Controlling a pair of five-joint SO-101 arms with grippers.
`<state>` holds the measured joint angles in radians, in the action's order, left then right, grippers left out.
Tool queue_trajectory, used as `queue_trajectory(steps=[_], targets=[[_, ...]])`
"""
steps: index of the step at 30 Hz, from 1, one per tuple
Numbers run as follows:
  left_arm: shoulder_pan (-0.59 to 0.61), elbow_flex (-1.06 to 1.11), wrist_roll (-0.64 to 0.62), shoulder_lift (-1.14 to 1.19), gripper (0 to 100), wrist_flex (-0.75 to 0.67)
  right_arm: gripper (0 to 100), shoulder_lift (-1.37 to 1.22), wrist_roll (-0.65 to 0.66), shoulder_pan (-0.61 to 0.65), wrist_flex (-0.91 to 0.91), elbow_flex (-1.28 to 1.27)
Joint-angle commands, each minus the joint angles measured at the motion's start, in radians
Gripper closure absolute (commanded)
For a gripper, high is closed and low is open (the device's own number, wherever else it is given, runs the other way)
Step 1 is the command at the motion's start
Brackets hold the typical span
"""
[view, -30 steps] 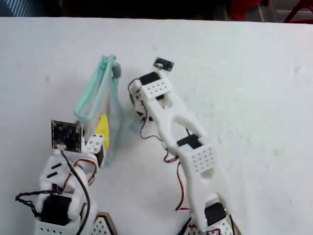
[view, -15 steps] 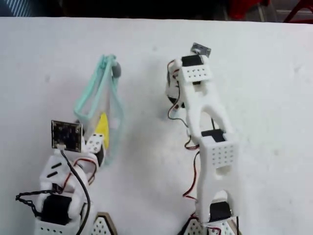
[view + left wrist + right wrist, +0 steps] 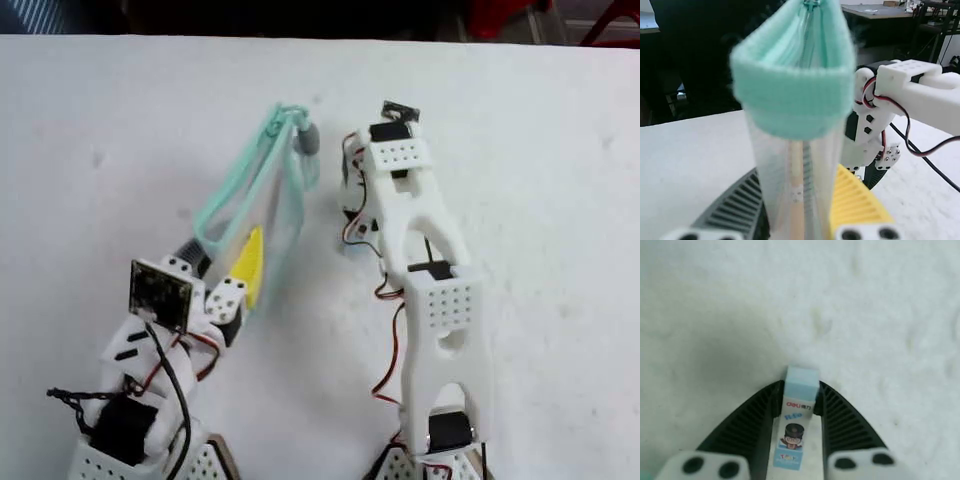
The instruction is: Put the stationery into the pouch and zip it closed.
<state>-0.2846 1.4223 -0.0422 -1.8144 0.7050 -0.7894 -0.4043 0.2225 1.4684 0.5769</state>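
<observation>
White matte table top (image 3: 560, 150), faintly pebbled; shallow dimples and soft shadows on it in the right wrist view (image 3: 880, 300). Its far edge runs straight across the high view, with dark room beyond. Red metal frame (image 3: 505, 15) past that edge. Blue-and-white striped patch (image 3: 35, 15) at the opposite far corner. Left wrist view: brown-topped desk (image 3: 875, 10) and black metal rack (image 3: 937, 30) in the room behind.

The pouch (image 3: 255, 205) is held slantwise above the table (image 3: 540, 160). The left gripper (image 3: 240, 280) is clamping its near end, blocking approach there. The right arm (image 3: 420, 250) is standing just beside the pouch's far end, leaving a narrow strip of bare table between. An eraser (image 3: 799, 410) is filling the right gripper (image 3: 797, 390). Beyond the pouch's far end and along its other side, the table is lying open.
</observation>
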Motion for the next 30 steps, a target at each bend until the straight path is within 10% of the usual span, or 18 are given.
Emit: queue_trajectory(steps=[1,14,30], targets=[[-0.013,-0.023,0.009,-0.007,90,-0.06,98.1,0.013,0.006,-0.002,-0.01,0.038],[0.012,0.074,0.008,-0.012,90,-0.054,98.1,0.024,0.015,-0.012,-0.007,0.04],[-0.012,-0.026,0.009,-0.013,85,0.107,98.1,0.578,0.344,0.013,0.223,0.618]])
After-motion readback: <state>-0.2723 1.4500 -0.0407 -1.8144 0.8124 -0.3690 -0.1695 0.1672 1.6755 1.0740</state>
